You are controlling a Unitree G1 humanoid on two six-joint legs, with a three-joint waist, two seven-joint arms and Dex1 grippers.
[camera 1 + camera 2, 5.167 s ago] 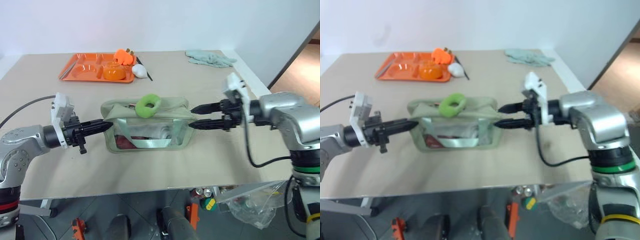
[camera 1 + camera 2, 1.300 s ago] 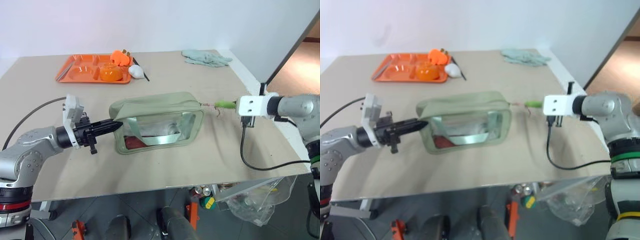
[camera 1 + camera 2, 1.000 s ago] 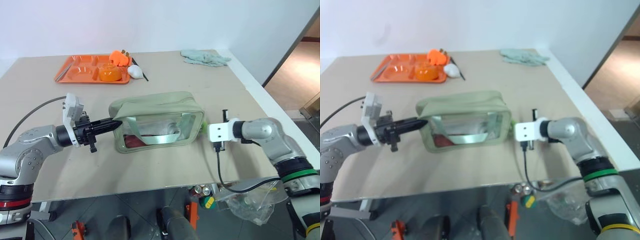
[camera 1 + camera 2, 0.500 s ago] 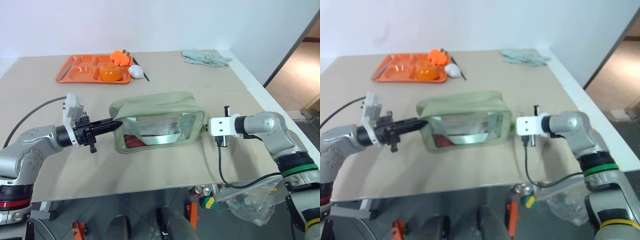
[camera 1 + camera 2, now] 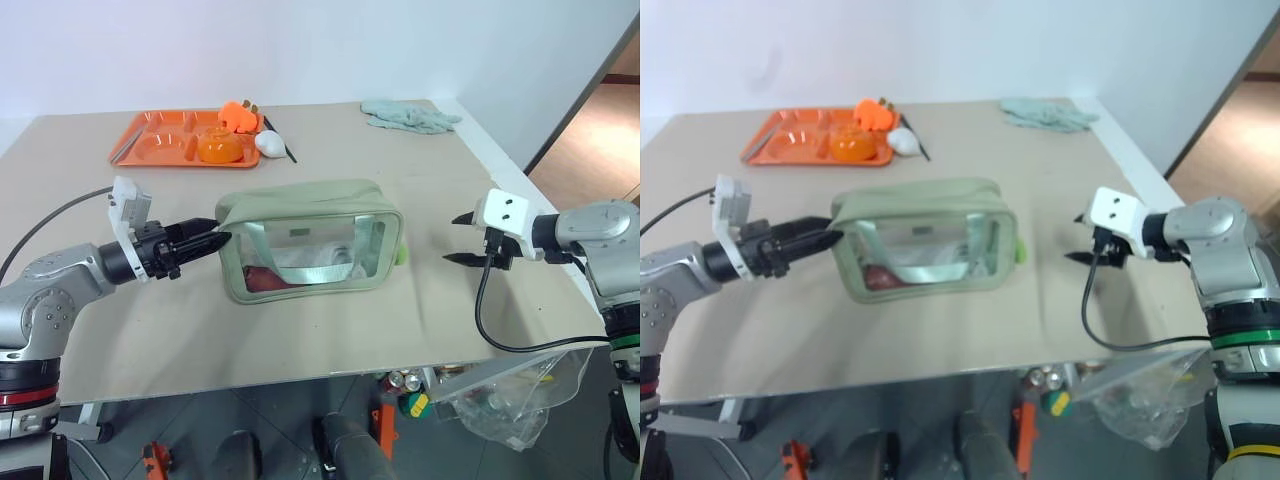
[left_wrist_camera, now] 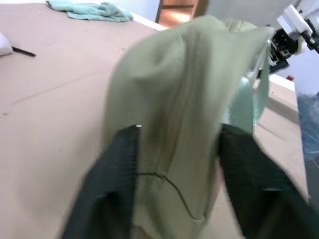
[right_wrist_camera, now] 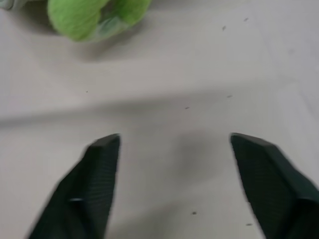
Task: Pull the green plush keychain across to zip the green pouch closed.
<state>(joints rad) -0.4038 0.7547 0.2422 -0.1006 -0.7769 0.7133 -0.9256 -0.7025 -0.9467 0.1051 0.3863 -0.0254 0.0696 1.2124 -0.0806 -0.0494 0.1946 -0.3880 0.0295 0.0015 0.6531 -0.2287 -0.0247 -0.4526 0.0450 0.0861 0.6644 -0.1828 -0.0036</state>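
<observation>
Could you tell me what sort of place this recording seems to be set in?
Probably an indoor lab or test room: a plain beige table against a bare white wall, with staged props such as an orange tray, a green pouch and a crumpled cloth.

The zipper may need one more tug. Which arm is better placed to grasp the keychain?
Right, probably. The keychain lies at the pouch's right end, and the open right gripper points at it across bare table. The left gripper is open at the pouch's opposite end.
</observation>
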